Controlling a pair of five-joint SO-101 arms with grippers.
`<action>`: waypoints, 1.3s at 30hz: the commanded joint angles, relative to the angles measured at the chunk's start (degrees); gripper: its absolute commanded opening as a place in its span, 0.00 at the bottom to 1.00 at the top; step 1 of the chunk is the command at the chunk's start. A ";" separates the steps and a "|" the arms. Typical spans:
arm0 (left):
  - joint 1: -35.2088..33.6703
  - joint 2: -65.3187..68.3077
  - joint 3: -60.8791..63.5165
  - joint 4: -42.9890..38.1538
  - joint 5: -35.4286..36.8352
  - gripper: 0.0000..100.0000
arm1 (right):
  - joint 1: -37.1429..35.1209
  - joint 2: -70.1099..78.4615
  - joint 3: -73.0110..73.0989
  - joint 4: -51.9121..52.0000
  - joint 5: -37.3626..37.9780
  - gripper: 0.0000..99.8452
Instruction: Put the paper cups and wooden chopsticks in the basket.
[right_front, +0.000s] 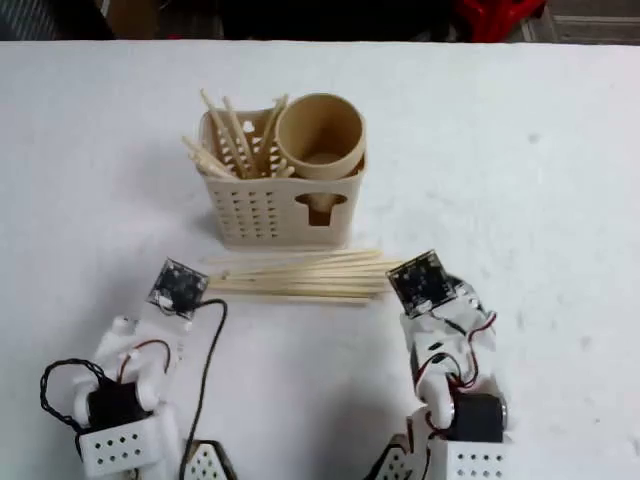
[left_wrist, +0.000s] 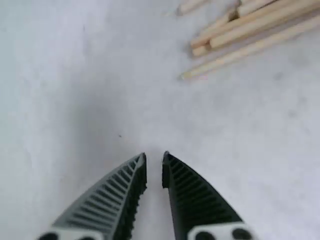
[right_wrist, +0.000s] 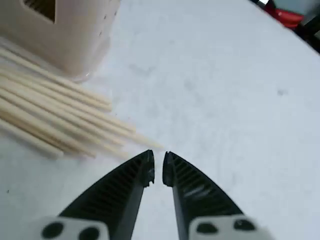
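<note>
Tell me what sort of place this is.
Probably a robotics lab or hobby bench: a wired white left arm and right arm at a plain white table, with a beige perforated plastic basket and loose wooden chopsticks as props.

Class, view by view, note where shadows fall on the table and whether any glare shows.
High view: even light, a faint shadow at the foot of the basket, no glare on the table. Left wrist view: a soft darker patch on the table ahead of the left gripper. Right wrist view: thin shadows beside the loose chopsticks; no hot spot.
</note>
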 joint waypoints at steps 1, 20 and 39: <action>0.66 -0.48 -0.09 0.44 -1.76 0.08 | -0.04 7.69 -12.31 0.31 0.62 0.05; 0.66 -0.48 -0.09 0.44 -1.85 0.08 | -40.92 83.12 -45.54 5.41 14.33 0.24; 0.66 -0.48 -0.09 0.44 -1.93 0.08 | -36.09 98.86 -45.45 -9.98 18.02 0.16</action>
